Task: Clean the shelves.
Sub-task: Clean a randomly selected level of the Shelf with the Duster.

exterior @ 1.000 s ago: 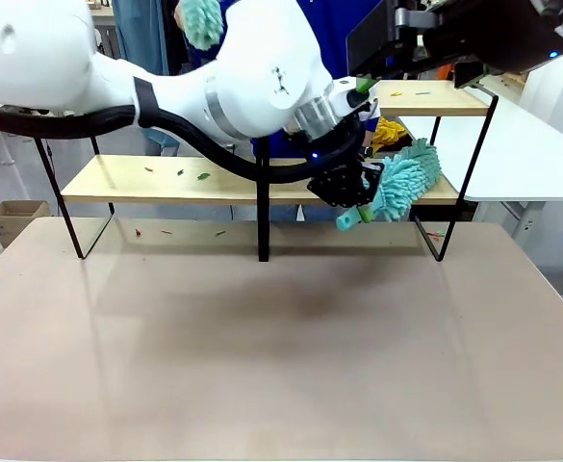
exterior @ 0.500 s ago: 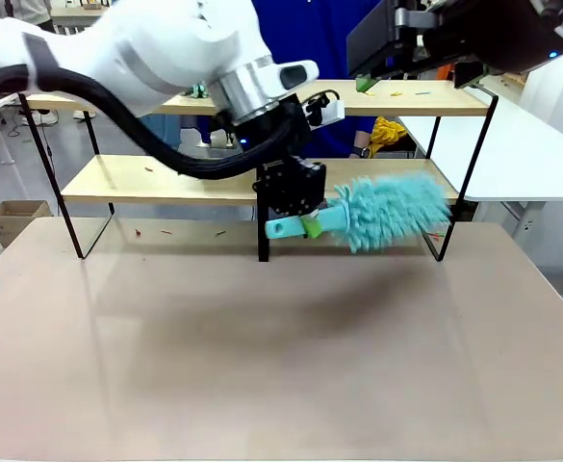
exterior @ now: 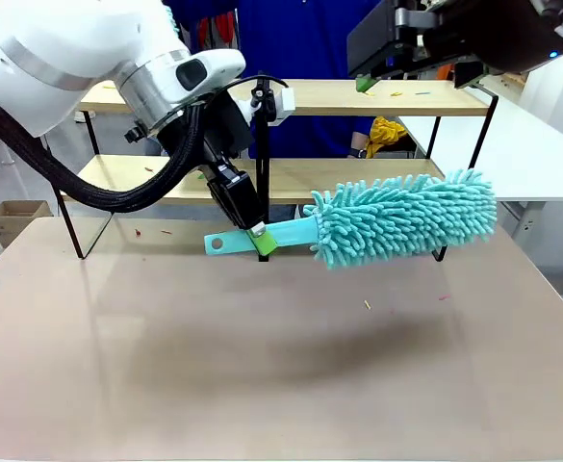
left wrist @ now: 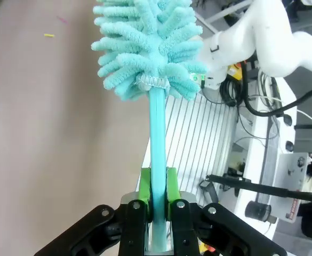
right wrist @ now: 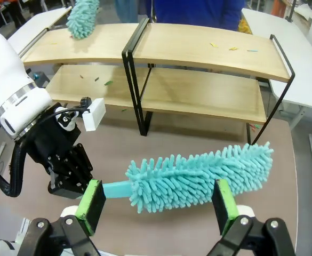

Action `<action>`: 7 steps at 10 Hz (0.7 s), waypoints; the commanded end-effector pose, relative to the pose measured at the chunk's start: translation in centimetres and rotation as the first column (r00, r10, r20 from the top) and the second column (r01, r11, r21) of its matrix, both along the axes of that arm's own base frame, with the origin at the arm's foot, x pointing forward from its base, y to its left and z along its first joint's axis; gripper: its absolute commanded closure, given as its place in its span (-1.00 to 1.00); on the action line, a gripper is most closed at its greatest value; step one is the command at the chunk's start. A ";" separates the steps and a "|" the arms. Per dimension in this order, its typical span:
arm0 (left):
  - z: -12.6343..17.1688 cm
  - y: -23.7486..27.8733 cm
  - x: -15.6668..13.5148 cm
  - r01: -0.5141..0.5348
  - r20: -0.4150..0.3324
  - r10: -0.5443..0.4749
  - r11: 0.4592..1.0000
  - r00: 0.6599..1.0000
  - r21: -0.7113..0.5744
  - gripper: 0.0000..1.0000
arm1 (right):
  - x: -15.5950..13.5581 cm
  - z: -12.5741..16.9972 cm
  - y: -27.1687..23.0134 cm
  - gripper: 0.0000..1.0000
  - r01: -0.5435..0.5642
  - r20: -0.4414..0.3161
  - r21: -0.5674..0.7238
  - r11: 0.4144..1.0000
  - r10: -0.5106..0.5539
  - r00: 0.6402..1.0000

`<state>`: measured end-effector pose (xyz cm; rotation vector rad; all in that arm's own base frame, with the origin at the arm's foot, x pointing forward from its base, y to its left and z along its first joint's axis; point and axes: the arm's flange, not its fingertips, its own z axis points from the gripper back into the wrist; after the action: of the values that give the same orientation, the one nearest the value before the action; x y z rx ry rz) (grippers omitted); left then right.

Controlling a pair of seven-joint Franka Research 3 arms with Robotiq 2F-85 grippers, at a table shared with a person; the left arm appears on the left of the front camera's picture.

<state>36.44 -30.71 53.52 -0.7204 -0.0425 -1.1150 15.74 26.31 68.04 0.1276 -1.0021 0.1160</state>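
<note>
The left gripper (exterior: 258, 237) pinches the stiff teal handle (exterior: 286, 231) of a chenille duster (exterior: 406, 217), holding it level over the tabletop (exterior: 262, 385) just near of the shelves (exterior: 117, 178) at the far side. The right gripper (right wrist: 157, 207) hangs spread and empty. The duster looks light and soft-headed, so the handle is the right place to hold it, while the thin-framed shelves seem rigid but easily nudged.
</note>
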 end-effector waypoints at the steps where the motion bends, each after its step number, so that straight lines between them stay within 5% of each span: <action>1: -0.8 0.0 0.4 -0.064 0.012 0.063 0.998 0.998 0.014 0.74 | 0.1 0.1 -0.1 -1.00 0.000 -0.003 0.010 1.000 0.000 1.000; 2: -1.5 -0.9 2.2 -0.633 0.191 0.609 0.767 0.770 0.108 0.74 | 0.1 0.1 -0.1 -1.00 0.000 -0.003 0.010 1.000 0.000 1.000; 3: -0.4 0.2 0.5 -0.024 0.003 0.024 1.000 1.000 0.004 0.74 | 0.1 0.1 -0.1 -1.00 0.000 -0.003 0.010 1.000 0.000 1.000; 4: -0.4 0.2 0.5 -0.024 0.003 0.024 1.000 1.000 0.004 0.74 | 0.1 0.1 -0.1 -1.00 0.000 -0.003 0.010 1.000 0.000 1.000; 5: -0.9 0.1 1.9 -0.192 0.047 0.191 0.981 0.981 0.017 0.74 | 0.1 0.1 -0.1 -1.00 0.000 -0.003 0.010 1.000 0.000 1.000; 7: -0.6 -1.5 2.2 -0.059 -0.006 0.059 0.998 0.998 -0.026 0.74 | 0.1 0.1 -0.1 -1.00 0.000 -0.003 0.010 1.000 0.000 1.000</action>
<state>37.98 -31.92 52.41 -0.6922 -0.0860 -1.0167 15.74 26.31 68.04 0.1276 -1.0021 0.1160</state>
